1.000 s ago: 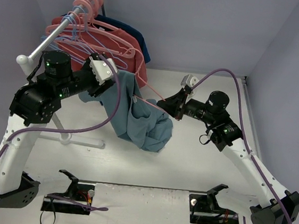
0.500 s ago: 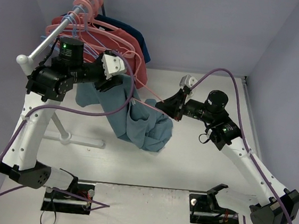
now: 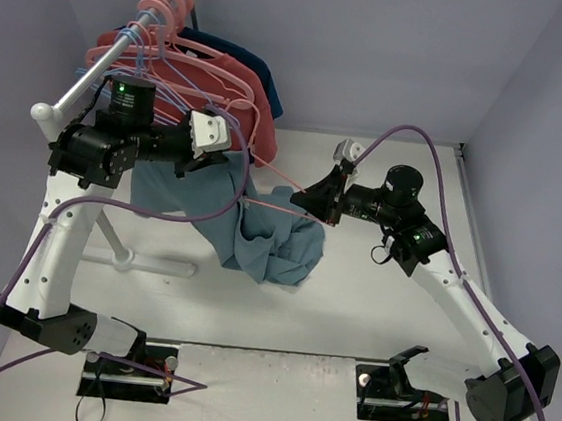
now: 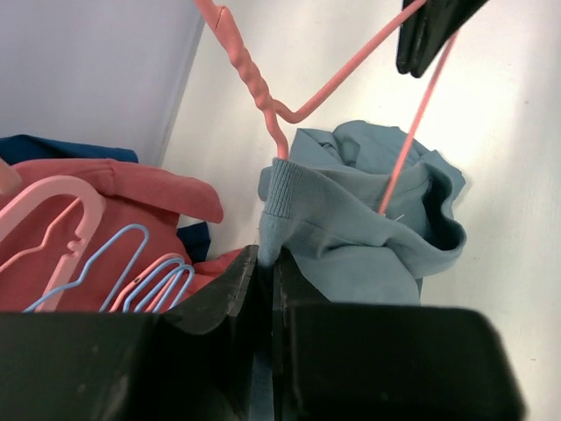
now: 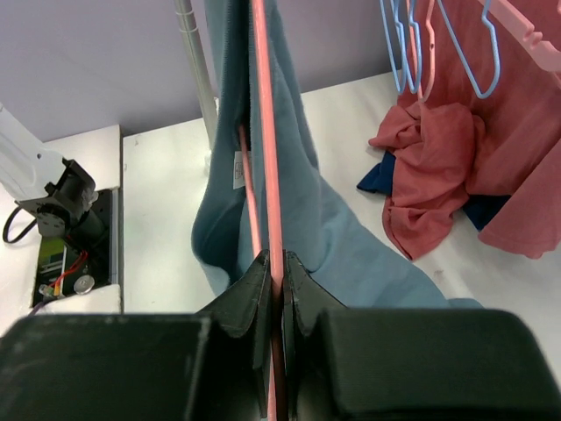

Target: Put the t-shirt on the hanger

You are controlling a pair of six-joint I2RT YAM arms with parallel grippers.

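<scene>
Nearest me, the t-shirt (image 3: 262, 244) droops bunched toward the surface (image 3: 351, 308), with the hanger (image 3: 279, 179) threaded partway inside it. My right gripper (image 5: 273, 263) is pinched on the hanger's wire, bracing it so cloth can slide along. Further back, my left gripper (image 4: 267, 263) is clamped on the shirt by its ribbed edge, lifting it, I judge, to work it over the hanger. The rack (image 3: 83, 84) stands behind.

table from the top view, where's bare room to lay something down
Free: the table strip between the t-shirt and the arm bases, and the far corner behind the right gripper. Crowded: the rack corner at left and the middle, where the hanger spans.
</scene>
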